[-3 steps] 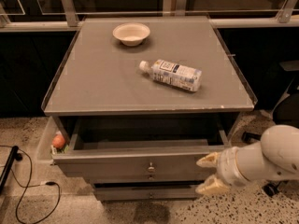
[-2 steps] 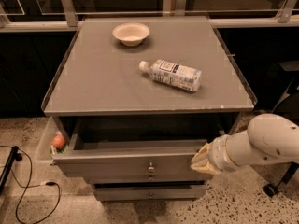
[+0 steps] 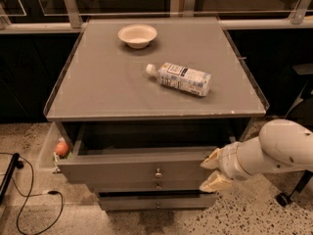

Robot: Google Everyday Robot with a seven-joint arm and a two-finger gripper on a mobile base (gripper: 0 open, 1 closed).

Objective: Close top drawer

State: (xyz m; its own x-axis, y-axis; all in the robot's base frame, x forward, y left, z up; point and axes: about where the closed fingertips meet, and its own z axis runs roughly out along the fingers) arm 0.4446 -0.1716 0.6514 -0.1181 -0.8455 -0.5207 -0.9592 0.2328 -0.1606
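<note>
The top drawer (image 3: 122,169) stands pulled out from under the bench (image 3: 98,87), its inside dark, its small knob (image 3: 158,173) at the middle of the front. The gripper (image 3: 213,171) is at the right end of that front, fingers (image 3: 211,159) spread apart with nothing between them; whether the tips touch the wood cannot be told. On the bench lie a bowl (image 3: 137,35) near the back and a bottle (image 3: 180,78) on its side. A cable (image 3: 34,195) trails on the floor at left
</note>
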